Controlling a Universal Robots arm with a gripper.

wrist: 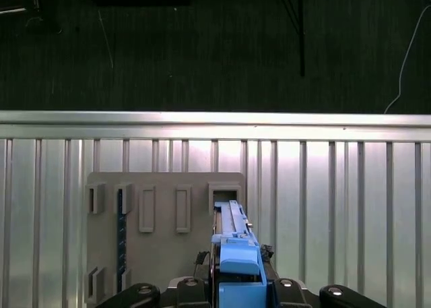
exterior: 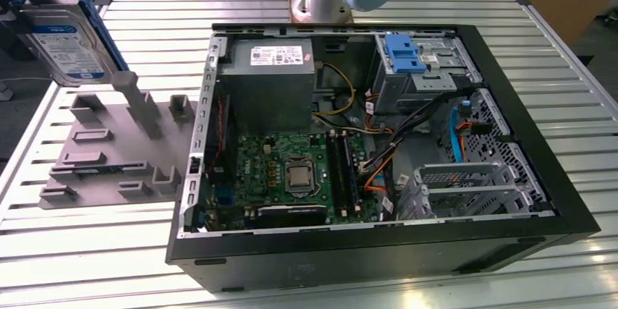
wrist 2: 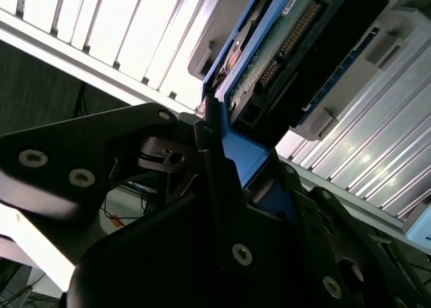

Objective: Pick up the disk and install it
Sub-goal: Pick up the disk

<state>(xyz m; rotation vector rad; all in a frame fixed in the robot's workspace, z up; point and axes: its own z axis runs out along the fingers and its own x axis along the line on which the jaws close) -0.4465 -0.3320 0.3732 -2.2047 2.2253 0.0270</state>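
Observation:
The disk [exterior: 68, 45] is a silver drive with a white-and-blue label in a blue bracket. It hangs tilted on edge above the grey fixture plate [exterior: 106, 142], at the exterior view's upper left. My gripper [wrist: 236, 284] is shut on the disk's blue bracket [wrist: 237, 251], which I see edge-on in the first wrist view. In the second wrist view the black fingers [wrist 2: 215, 160] clamp the blue bracket, and the disk's green circuit board [wrist 2: 296, 38] runs away from them. Below the held disk lies the fixture plate [wrist: 161, 213] with its slots.
The open computer case [exterior: 569, 208] lies on the slatted metal table [exterior: 97, 244], to the exterior view's right of the fixture. Inside it are a grey power supply [exterior: 271, 70], a motherboard [exterior: 289, 171], a blue latch lying flat on the drive bay and a metal drive cage [exterior: 464, 186].

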